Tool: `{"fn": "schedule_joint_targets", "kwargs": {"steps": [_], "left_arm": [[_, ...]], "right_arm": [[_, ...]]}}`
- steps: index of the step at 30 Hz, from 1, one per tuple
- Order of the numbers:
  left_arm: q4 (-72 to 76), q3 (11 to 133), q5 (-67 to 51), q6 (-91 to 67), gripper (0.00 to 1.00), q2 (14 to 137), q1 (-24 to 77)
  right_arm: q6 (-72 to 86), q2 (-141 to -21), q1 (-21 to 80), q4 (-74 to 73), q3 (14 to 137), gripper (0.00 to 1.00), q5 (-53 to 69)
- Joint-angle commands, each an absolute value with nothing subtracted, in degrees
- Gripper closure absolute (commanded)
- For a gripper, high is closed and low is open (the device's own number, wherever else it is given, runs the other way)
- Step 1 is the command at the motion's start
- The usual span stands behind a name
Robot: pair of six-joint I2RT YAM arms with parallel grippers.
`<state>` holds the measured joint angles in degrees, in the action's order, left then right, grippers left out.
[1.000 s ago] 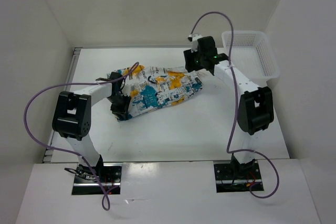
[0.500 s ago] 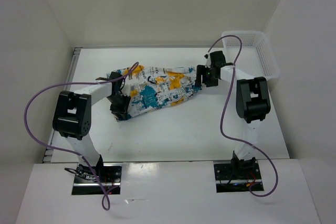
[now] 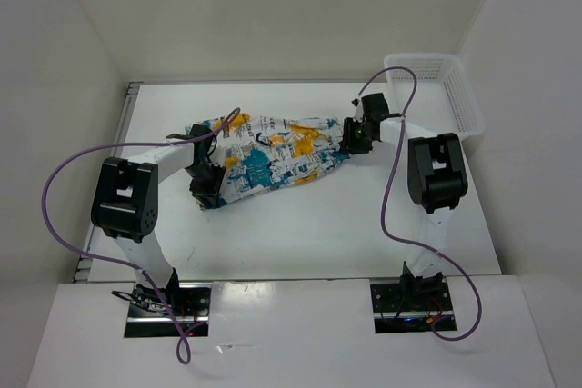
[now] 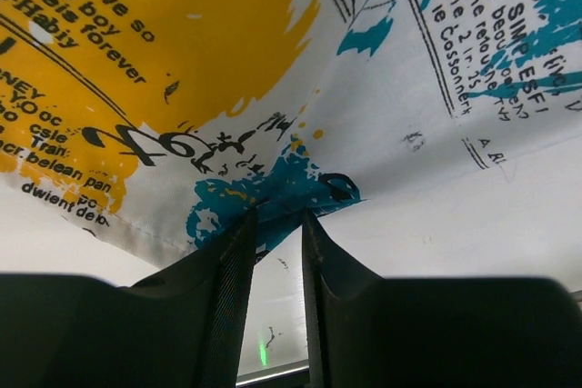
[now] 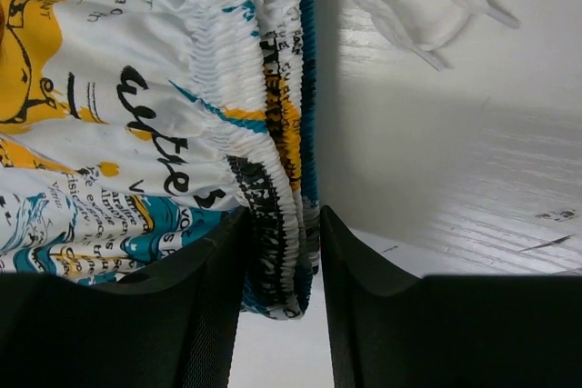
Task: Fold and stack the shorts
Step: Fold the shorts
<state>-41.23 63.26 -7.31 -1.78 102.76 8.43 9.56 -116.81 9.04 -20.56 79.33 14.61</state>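
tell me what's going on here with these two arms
Two robot arms hold a pair of printed shorts stretched out on the table. The left gripper pinches the fabric edge at one end; the right gripper clamps the elastic waistband at the other. A white basket sits apart in the far right corner.

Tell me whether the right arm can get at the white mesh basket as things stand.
Probably yes. The basket sits just beyond the right gripper, with no object between them. But its fingers pinch the shorts at the waistband, so it would have to let go or drag them.
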Motion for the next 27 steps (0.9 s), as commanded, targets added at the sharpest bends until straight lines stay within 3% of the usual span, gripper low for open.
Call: {"fn": "schedule_joint_targets", "kwargs": {"steps": [1,4,7,8,10,20,27], "left_arm": [[-40.96,61.87,-0.26,0.00,0.65,105.73,7.47],[-40.96,62.40,0.26,0.00,0.64,105.73,7.47],[-40.96,62.40,0.26,0.00,0.64,105.21,7.47],[-40.96,62.40,0.26,0.00,0.64,105.21,7.47],[-40.96,62.40,0.26,0.00,0.64,105.21,7.47],[-40.96,60.82,0.79,0.00,0.62,100.81,6.94],[-40.96,62.84,-3.16,0.00,0.58,96.51,7.47]], "right_arm": [[8.88,-116.63,9.49,-22.59,76.64,0.59,14.49],[10.10,-115.15,11.16,-22.59,73.75,0.59,15.92],[9.49,-114.43,11.16,-22.59,72.51,0.70,15.91],[9.49,-114.43,11.16,-22.59,72.51,0.84,15.91],[9.49,-113.91,11.16,-21.98,71.99,0.99,15.91],[-5.26,-104.34,11.16,-22.50,75.94,0.99,9.93],[-12.30,-95.29,11.16,-23.73,71.65,0.99,4.92]]}}
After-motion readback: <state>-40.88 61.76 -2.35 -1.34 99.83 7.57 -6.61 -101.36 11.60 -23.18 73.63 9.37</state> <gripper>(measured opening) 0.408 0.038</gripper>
